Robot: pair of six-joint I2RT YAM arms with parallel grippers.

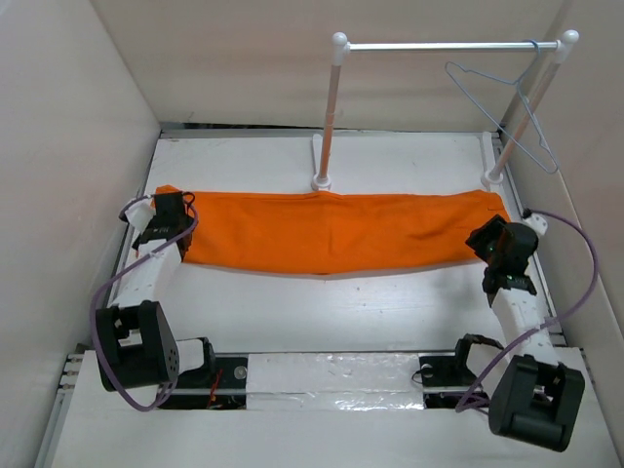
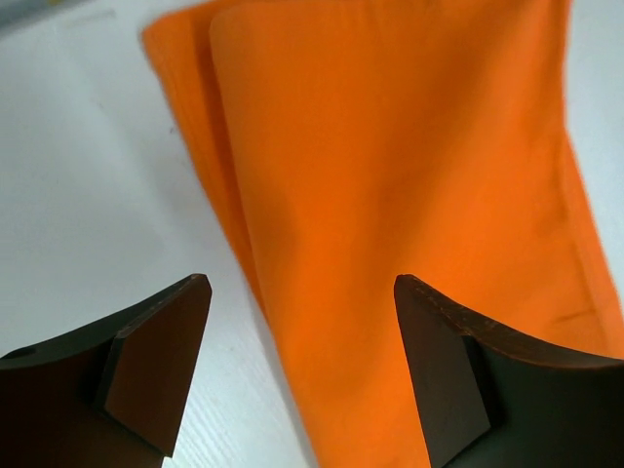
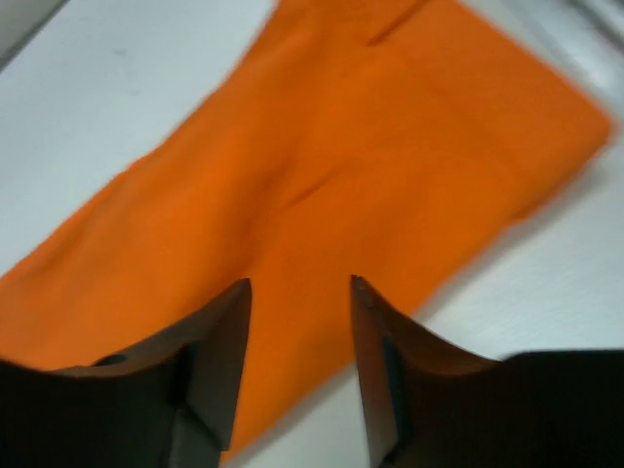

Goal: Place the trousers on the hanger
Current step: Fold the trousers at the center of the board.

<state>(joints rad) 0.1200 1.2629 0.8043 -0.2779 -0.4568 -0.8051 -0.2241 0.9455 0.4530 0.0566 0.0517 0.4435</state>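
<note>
The orange trousers [image 1: 331,232] lie folded in a long flat strip across the white table, left to right. The pale blue hanger [image 1: 507,112] hangs by its hook from the right end of the rack's silver crossbar. My left gripper [image 1: 175,210] is open over the trousers' left end; in the left wrist view its jaws [image 2: 302,283] straddle the cloth's edge [image 2: 390,195] without touching it. My right gripper [image 1: 485,237] is open over the right end; in the right wrist view [image 3: 300,285] the cloth [image 3: 322,185] lies below the fingers.
A white two-post rack [image 1: 330,107] with a silver crossbar stands at the back of the table. Beige walls close in left, back and right. A taped strip [image 1: 331,372] runs along the near edge between the arm bases.
</note>
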